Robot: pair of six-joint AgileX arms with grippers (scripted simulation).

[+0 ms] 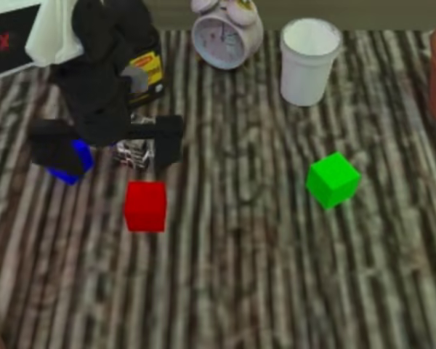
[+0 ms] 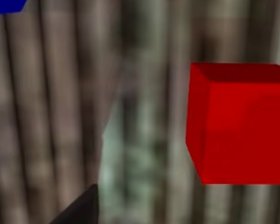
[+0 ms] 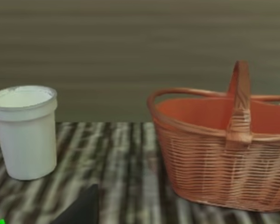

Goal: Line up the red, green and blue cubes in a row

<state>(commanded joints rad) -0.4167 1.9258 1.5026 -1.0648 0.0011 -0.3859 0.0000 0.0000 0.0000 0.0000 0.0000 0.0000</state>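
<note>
Basket [image 3: 224,154] perhaps wicker, right wrist and top views

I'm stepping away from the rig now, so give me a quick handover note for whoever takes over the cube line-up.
Left gripper: over the table's left part, between the blue and red cubes, holding nothing visible.
Right arm: out of the top view; its camera faces a white cup and basket.
Blue cube: far left, partly under the left arm.
Red cube: just right of it, nearer the front.
Green cube: alone on the right.
Done: no row yet.
Left: gather all three into line.
</note>
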